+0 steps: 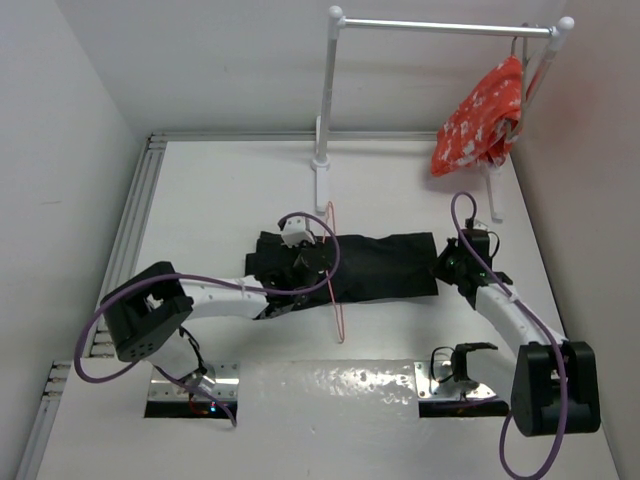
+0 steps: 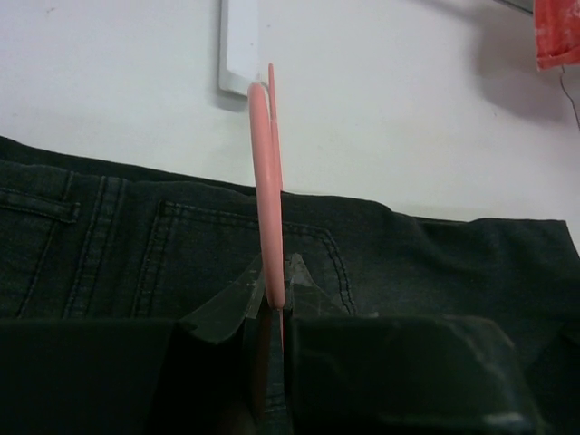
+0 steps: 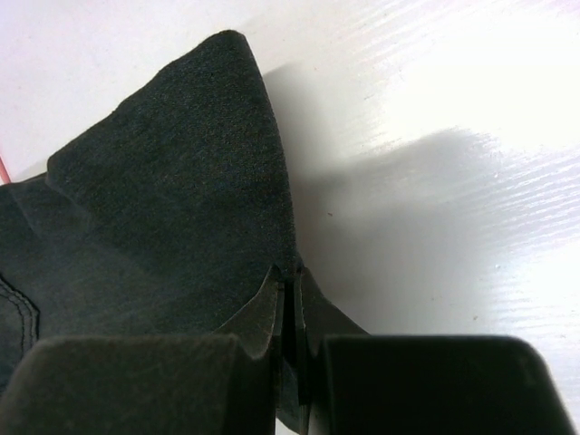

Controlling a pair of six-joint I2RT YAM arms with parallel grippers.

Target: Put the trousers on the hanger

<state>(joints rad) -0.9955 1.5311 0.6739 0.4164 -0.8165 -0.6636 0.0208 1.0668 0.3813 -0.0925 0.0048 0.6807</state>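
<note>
Left claw (image 2: 272, 313) pinches thin pink hanger (image 2: 265, 181) over denim trousers (image 2: 435, 263).

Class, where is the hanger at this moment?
In the top view the hanger stands on edge mid-table, across the trousers, clamped in the left end effector, near the rail stand's foot.

From the left wrist the hanger (image 2: 269, 208) shows edge-on as a blurred pink strip. Its lower end vanishes between the fingers of the left gripper (image 2: 272, 304), and its hook cannot be made out. The trousers (image 2: 435, 263) run off both side edges there, and the red cloth (image 2: 555, 32) is cut by the top right corner. Overhead, the left gripper covers part of the trousers' left end, and the right gripper (image 1: 447, 262) can be seen at their right end. From the right wrist, the pinched fabric edge disappears between 2 fingers.
</note>
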